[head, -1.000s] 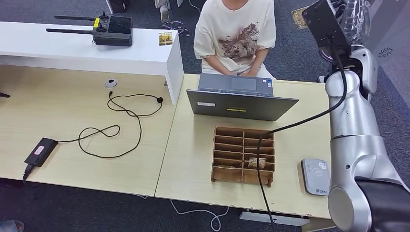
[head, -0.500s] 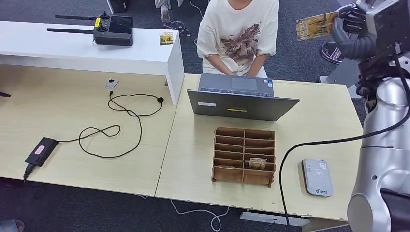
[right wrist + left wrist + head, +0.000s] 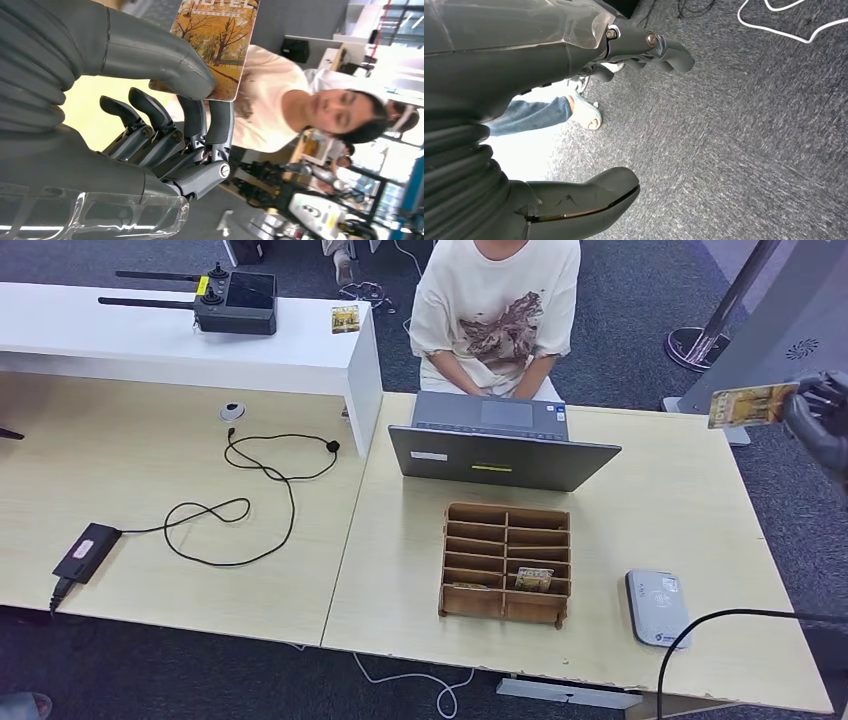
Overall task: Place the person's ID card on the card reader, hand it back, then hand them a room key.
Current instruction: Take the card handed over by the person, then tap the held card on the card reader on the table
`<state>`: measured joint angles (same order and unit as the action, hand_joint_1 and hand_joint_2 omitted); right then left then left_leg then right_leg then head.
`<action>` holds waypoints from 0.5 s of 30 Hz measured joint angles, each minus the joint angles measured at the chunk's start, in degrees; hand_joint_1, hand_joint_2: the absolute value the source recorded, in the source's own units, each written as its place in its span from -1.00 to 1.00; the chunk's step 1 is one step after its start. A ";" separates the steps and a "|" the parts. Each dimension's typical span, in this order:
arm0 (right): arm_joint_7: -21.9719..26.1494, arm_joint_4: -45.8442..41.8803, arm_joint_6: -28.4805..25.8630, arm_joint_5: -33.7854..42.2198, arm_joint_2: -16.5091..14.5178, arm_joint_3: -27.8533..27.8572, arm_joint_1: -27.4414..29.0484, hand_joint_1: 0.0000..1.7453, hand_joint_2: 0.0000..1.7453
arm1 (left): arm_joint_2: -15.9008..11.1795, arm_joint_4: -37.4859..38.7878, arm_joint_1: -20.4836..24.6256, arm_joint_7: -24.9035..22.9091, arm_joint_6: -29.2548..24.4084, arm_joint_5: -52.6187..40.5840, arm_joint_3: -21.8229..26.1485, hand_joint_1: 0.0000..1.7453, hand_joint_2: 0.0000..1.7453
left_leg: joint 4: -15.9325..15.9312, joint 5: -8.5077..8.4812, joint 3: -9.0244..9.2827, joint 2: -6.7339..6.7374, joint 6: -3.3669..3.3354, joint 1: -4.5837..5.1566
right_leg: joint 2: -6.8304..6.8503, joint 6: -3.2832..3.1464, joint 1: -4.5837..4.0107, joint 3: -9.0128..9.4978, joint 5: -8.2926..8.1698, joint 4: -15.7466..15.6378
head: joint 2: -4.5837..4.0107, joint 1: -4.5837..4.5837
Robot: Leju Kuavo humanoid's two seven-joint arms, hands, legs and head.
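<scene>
The right robot hand pinches a card between thumb and fingers and holds it in the air past the right edge of the bench, well above the card reader. I think it is held by one short end so that most of the card stays free to lie flat on the reader. In the right wrist view the card shows an autumn picture, yellow trees and a path, with printed letters at one end. It looks thin and stiff. The person sits behind the laptop. The left robot hand hangs over the grey carpet floor, fingers apart, holding nothing.
</scene>
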<state>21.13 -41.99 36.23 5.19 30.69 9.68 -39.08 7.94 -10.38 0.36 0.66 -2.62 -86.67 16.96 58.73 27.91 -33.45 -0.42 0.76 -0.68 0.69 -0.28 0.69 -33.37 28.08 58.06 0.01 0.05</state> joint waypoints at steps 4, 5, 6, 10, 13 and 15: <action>0.51 -2.82 0.58 0.78 2.40 2.92 9.55 1.00 1.00 | -0.07 0.00 -0.07 -0.21 -0.17 -0.03 0.00 -1.00 1.00 | -0.02 0.03 -0.05 -0.06 -0.01 0.00 | 0.07 0.08 0.00 0.00 0.08 0.00 | 0.00 -0.01; 0.47 -3.74 0.57 0.57 2.68 3.61 11.86 1.00 1.00 | -0.12 0.00 -0.08 -0.25 -0.18 -0.04 0.00 -1.00 1.00 | -0.02 0.04 -0.05 -0.06 -0.01 -0.01 | 0.07 0.07 0.00 0.00 0.10 0.01 | 0.00 -0.01; 0.29 -4.68 0.50 0.29 2.89 4.27 14.10 1.00 1.00 | -0.18 0.00 -0.08 -0.29 -0.20 -0.04 0.00 -1.00 1.00 | -0.03 0.05 -0.05 -0.06 0.00 -0.01 | 0.07 0.07 0.00 0.00 0.11 0.01 | 0.01 -0.01; -1.30 -8.25 0.51 -0.40 3.40 6.60 21.57 1.00 1.00 | -0.42 0.00 -0.09 -0.33 -0.30 -0.07 0.00 -1.00 1.00 | -0.04 0.05 -0.04 -0.06 -0.01 0.00 | 0.06 0.07 0.00 -0.01 0.13 0.01 | -0.01 -0.01; -2.30 -10.35 0.85 -0.38 4.00 8.01 25.43 1.00 1.00 | -0.54 0.00 -0.10 -0.33 -0.33 -0.09 0.00 -1.00 1.00 | -0.04 0.05 -0.04 -0.04 -0.01 0.00 | 0.04 0.07 0.01 -0.01 0.13 0.01 | -0.01 -0.01; -2.67 -11.33 0.94 -0.36 4.37 8.71 27.17 1.00 1.00 | -0.62 0.00 -0.10 -0.33 -0.35 -0.10 0.00 -1.00 1.00 | -0.04 0.05 -0.04 0.00 -0.01 0.01 | 0.01 0.07 0.01 -0.01 0.13 0.01 | -0.01 -0.01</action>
<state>18.46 -53.32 37.17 4.83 35.05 18.39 -11.91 7.32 -10.38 0.26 0.33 -2.97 -86.77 16.96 58.69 27.96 -33.49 -0.42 0.76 -0.68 0.70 -0.21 0.70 -33.38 28.21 58.07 0.00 0.04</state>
